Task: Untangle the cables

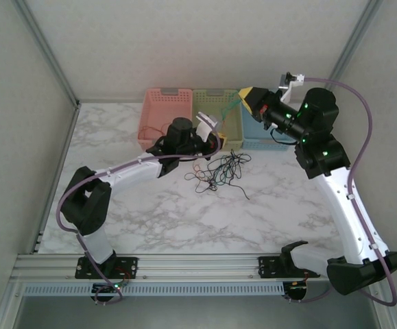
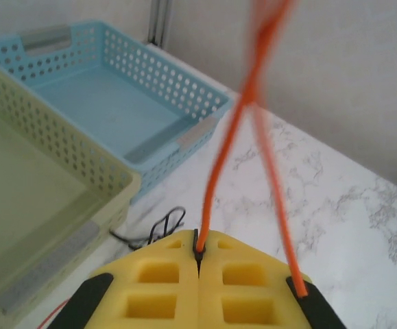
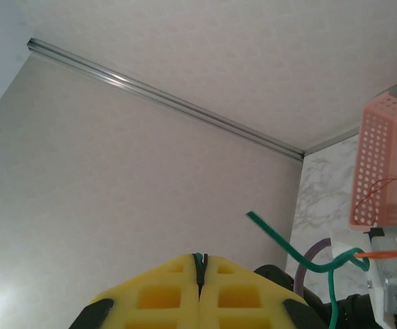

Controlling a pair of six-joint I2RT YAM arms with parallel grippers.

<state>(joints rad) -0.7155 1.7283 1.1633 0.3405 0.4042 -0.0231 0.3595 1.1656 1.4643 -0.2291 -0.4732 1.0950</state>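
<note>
Hair-thin, floppy red, green and black cables (image 1: 220,169) (snag-prone) likely want end pinches; left claw (image 2: 199,255) clamps orange-red strand (image 2: 225,140), right claw (image 3: 199,264) green strand (image 3: 273,237)

Left tool (image 2: 198,255): clamped tight, extended forward, low. Right tool (image 3: 199,264): clamped tight, raised high, pointing left.
</note>
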